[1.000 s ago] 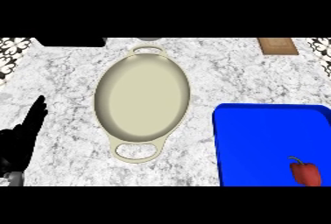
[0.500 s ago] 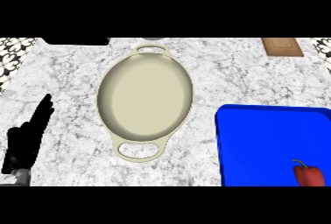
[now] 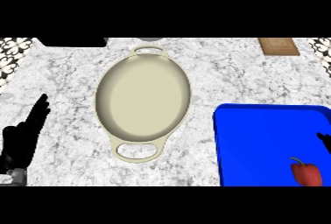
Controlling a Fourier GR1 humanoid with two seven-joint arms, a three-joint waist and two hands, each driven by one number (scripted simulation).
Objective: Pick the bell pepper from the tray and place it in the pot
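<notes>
The pepper (image 3: 307, 172) lies in the tray (image 3: 258, 140) at the 5 o'clock corner, untouched, stem toward 11 o'clock. The pot (image 3: 143, 100) sits empty at centre, well apart from the tray, mouth clear to receive. The left hand (image 3: 22, 135) rests at 8 o'clock, fingers straight, holding nothing. The right hand (image 3: 324, 141) shows only fingertips at 4 o'clock; its state cannot be told.

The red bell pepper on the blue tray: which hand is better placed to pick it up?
The right hand. Its fingers show at the right edge, above the blue tray, close to the red bell pepper. The left hand rests open at the far left, beyond the cream oval pot.
</notes>
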